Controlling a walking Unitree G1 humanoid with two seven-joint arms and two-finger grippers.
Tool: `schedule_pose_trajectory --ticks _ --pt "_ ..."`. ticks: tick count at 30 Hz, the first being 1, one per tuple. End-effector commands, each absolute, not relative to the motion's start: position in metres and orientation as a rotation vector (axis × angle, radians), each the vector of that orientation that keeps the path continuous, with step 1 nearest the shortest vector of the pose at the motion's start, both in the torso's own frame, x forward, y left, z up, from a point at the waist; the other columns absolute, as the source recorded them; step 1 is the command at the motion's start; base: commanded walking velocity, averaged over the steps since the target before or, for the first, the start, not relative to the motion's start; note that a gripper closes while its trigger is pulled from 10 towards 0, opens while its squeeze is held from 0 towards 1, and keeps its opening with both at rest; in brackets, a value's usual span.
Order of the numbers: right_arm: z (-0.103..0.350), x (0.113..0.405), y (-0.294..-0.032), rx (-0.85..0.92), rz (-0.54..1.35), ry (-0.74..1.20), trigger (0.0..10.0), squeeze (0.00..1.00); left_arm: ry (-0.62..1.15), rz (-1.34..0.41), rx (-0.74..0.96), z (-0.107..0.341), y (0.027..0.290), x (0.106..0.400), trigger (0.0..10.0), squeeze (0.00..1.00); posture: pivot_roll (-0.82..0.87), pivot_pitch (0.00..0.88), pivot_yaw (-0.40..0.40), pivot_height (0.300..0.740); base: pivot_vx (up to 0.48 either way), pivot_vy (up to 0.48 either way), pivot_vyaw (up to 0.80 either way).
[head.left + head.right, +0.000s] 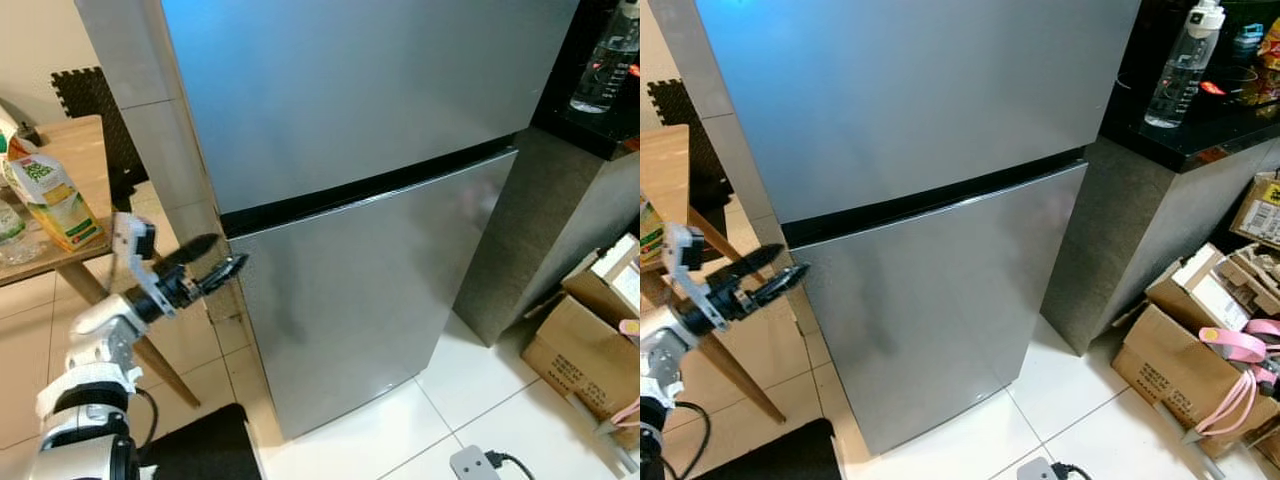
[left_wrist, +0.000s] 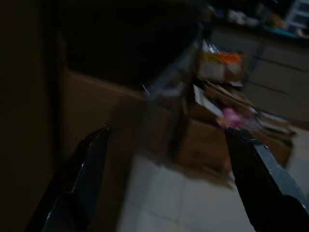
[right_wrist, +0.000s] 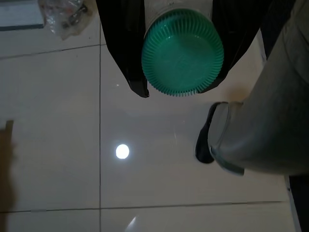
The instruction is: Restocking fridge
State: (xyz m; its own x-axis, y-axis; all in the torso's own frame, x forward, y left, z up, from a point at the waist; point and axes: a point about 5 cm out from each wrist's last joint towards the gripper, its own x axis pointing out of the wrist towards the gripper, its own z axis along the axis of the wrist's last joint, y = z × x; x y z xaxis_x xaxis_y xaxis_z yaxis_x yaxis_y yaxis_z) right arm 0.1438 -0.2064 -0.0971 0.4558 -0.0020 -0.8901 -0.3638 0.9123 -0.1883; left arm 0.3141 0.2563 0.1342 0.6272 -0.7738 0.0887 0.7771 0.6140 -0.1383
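The silver two-door fridge stands closed in front of me, with a black seam between the upper and lower doors. My left gripper is open, its black fingers reaching at the fridge's left edge just below that seam. In the left wrist view its fingers are spread wide over a dark scene. My right gripper is shut on a bottle with a ribbed green cap, hanging above white floor tiles. A green-and-yellow juice carton stands on the wooden table at the left.
A dark counter with a clear water bottle adjoins the fridge on the right. Cardboard boxes are piled on the floor below it. A power strip lies on the tiles. A person's leg stands near my right gripper.
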Motion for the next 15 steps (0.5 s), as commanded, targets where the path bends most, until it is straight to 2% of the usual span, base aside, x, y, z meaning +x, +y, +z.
schedule_pose_trajectory --ticks 1,7,15 --pt "-0.098 0.142 -0.207 -0.386 0.227 1.086 10.0 0.00 0.037 -0.943 -0.158 0.126 0.248 0.314 10.0 0.00 -0.07 0.024 0.010 0.740 0.000 0.000 0.00" --pt "-0.099 0.136 -0.209 -0.386 0.221 1.099 10.0 0.00 0.100 -0.859 -0.116 0.121 0.264 0.314 10.0 0.00 -0.07 0.032 0.010 0.740 0.000 0.000 0.00" --pt "-0.100 0.133 -0.210 -0.386 0.224 1.106 10.0 0.00 -0.006 -0.683 -0.074 0.140 0.274 0.327 10.0 0.00 -0.08 0.042 0.007 0.740 0.000 0.000 0.00"
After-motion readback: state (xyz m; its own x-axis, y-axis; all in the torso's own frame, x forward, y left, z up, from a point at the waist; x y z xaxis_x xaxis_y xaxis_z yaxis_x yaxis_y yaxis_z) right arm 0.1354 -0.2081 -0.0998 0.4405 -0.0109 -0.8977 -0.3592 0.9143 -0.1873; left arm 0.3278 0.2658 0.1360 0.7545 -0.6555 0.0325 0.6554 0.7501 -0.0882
